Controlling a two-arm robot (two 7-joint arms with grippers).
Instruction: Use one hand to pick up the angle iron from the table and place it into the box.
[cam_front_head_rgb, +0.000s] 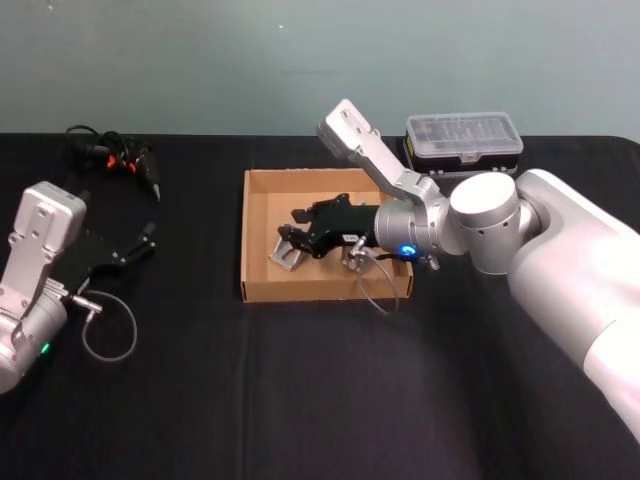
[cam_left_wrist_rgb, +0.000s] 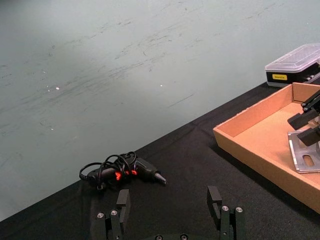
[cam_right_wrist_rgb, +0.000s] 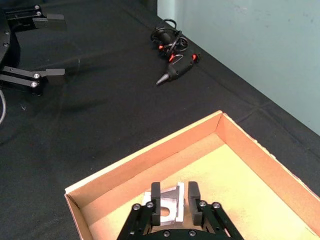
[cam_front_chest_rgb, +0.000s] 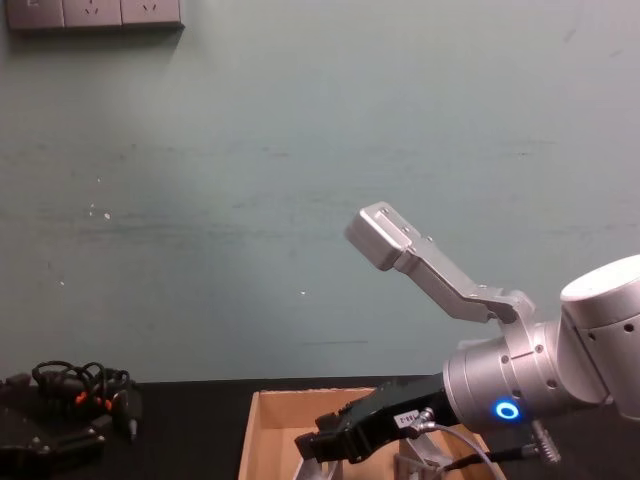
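R gripper (cam_right_wrist_rgb: 174, 202) inside box (cam_front_head_rgb: 262, 285), fingers opening around angle iron (cam_right_wrist_rgb: 167, 207) just above box floor, near its left wall. L gripper (cam_left_wrist_rgb: 171, 202) parked above table (cam_front_head_rgb: 300, 400) at left, fingers spread.

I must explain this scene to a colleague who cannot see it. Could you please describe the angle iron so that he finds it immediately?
Start at the tan cardboard box in the middle of the black table. In its front left part, the right gripper has its jaws around a small piece. That piece is the angle iron: a bent, silver-grey metal bracket with a slot, one of two metal things in the box.
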